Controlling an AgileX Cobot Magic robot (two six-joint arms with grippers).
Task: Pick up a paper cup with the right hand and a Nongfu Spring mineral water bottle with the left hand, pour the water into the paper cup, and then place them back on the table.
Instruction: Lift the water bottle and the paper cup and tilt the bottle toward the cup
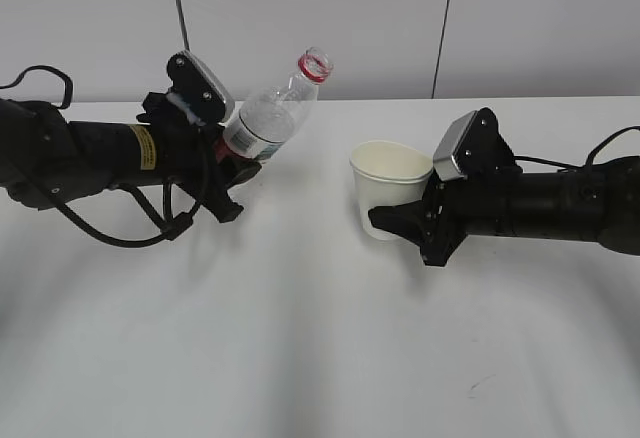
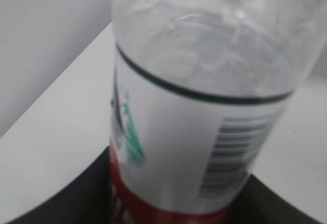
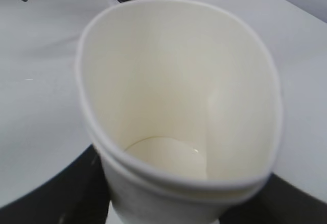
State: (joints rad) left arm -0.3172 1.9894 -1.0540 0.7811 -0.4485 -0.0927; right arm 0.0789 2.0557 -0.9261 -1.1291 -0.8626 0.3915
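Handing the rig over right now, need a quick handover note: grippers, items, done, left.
Left gripper: shut on the water bottle, tilted with its uncapped mouth toward the cup.
Right gripper: shut on the paper cup, squeezed oval, held upright.
Done: both picked up; the cup's bottom looks wet, though that's hard to tell.
Left: pour or finish pouring, set both back on the table.
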